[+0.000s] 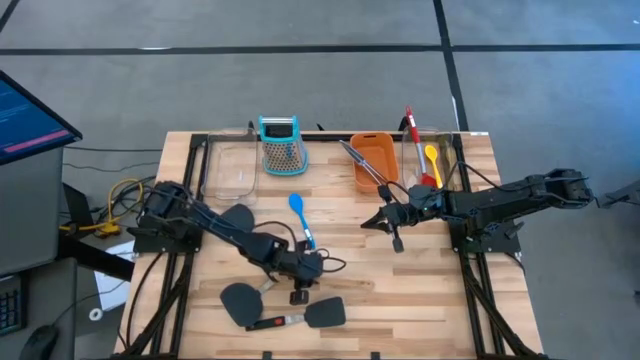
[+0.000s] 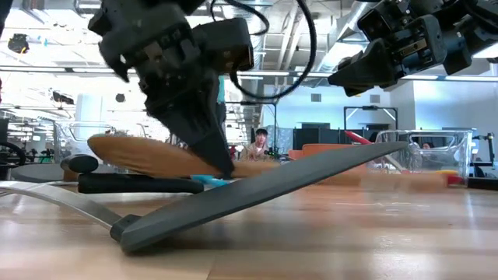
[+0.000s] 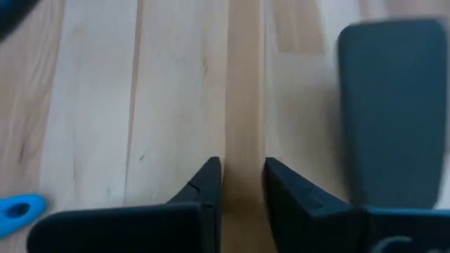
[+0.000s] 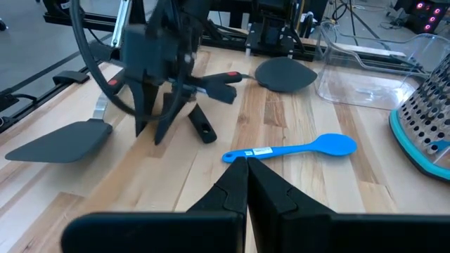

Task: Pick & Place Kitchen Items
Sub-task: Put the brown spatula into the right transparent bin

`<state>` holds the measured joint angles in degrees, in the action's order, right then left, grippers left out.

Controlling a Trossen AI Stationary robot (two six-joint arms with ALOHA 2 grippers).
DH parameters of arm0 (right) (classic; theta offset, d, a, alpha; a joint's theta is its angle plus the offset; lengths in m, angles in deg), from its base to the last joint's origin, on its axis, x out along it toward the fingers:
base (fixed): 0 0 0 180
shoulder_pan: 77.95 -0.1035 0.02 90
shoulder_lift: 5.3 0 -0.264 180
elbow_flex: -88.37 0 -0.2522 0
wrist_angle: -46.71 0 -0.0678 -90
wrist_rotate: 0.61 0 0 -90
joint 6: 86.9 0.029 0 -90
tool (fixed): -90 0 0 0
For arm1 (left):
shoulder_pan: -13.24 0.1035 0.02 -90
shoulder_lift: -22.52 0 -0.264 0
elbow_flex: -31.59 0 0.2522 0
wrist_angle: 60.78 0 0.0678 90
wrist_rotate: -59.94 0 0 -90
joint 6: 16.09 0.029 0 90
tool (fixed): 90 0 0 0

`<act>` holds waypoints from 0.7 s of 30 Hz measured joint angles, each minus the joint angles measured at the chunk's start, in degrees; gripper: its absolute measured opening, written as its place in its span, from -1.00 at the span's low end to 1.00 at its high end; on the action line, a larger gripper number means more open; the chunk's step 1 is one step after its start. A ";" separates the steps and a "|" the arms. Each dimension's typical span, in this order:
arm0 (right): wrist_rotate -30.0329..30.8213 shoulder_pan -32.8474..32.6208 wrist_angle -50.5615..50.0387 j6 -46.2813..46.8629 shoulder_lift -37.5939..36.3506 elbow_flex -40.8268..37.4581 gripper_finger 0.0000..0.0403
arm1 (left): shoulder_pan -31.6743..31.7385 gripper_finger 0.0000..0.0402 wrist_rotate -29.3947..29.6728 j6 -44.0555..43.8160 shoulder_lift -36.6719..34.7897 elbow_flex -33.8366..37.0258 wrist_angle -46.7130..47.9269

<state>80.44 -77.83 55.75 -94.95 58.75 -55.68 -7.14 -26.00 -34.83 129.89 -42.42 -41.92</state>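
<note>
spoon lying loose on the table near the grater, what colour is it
Bright blue all over, bowl and handle alike. The spoon shows best in the right wrist view.

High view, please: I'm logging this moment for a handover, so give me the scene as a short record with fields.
left gripper: low over the table's middle front, jaws narrowly apart, a wooden utensil between them
right gripper: raised at table's right, jaws shut, empty
blue spoon: flat on the wood, between the arms
black spatulas: lying near the front edge
grater: upright at the back
orange tub: back right, utensil handle sticking out
clear bin: back right, with red and yellow utensils
</note>
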 joint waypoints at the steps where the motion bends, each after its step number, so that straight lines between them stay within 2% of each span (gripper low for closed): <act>1: 0.00 0.02 0.02 0.00 0.00 0.00 -1.00 | 0.00 -0.74 0.00 0.02 -0.49 0.00 -0.14; 5: 0.00 0.02 0.11 -0.02 0.00 0.00 -1.00 | 0.00 -0.79 0.45 0.22 -2.87 0.00 -0.14; 9: 0.00 0.00 0.11 0.00 0.00 0.00 -1.00 | 0.00 -0.96 1.85 0.41 -6.15 -0.02 -0.23; 17: 0.00 0.02 0.09 -0.01 0.00 0.00 -1.00 | -0.22 -0.99 8.70 2.74 -12.18 -0.02 -0.08; 21: 0.00 0.01 0.05 0.00 0.00 0.00 -1.00 | -0.24 -0.99 14.32 4.96 -16.37 -0.08 1.92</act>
<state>80.44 -77.82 55.81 -94.95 58.75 -55.68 -7.38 -11.69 -29.87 113.52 -42.51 -40.00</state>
